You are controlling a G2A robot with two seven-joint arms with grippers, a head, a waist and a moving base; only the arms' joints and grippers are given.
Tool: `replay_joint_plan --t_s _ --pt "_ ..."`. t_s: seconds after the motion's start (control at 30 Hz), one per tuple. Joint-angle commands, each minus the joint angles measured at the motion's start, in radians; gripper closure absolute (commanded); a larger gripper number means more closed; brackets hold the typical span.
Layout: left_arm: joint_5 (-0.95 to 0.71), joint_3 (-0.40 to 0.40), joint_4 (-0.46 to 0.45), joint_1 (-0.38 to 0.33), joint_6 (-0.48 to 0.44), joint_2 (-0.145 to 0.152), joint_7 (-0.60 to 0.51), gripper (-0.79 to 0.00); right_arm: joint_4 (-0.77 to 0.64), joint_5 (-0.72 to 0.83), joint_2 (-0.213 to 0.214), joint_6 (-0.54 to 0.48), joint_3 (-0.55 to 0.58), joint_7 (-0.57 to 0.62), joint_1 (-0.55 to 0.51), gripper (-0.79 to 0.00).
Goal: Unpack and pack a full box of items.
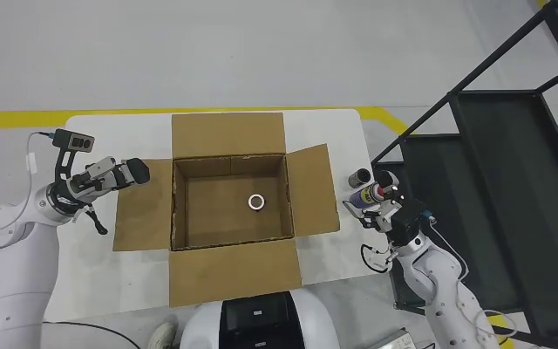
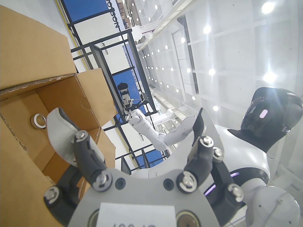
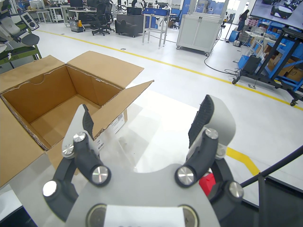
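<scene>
1 shiny metal ring (image 1: 255, 202) lies in the cardboard box (image 1: 228, 133); it looks hard, light, slippery, so pinch its rim; left pincer (image 2: 129, 116) and right pincer (image 3: 145, 106) are wide, empty.

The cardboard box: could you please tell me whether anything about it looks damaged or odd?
Yes. The rim of the cardboard box is ragged along one flap's fold, its corrugated edge torn and notched. A small metal ring lies inside; nothing is spilled.
</scene>
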Motion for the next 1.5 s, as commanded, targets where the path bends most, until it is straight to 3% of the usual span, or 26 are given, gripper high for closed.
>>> replay_joint_plan --t_s 0.0,0.3,0.63,1.0,1.47 --pt "0.0 0.0 0.0 0.0 0.0 0.0 0.0 -0.785 0.0 0.0 0.0 0.0 0.0 0.0 0.0 -0.785" --pt "0.0 0.0 0.0 0.0 0.0 0.0 0.0 -0.785 0.03 0.053 0.0 0.013 0.018 0.034 -0.003 -0.785" --pt "0.0 0.0 0.0 0.0 0.0 0.0 0.0 -0.785 0.265 0.09 0.003 0.044 0.101 -0.114 0.015 -0.785" --pt "0.0 0.0 0.0 0.0 0.0 0.0 0.0 -0.785 0.407 -0.027 0.005 0.013 0.03 -0.138 0.091 -0.785" --pt "0.0 0.0 0.0 0.0 0.0 0.0 0.0 -0.785 0.602 -0.038 -0.005 0.042 -0.056 -0.106 0.239 -0.785"
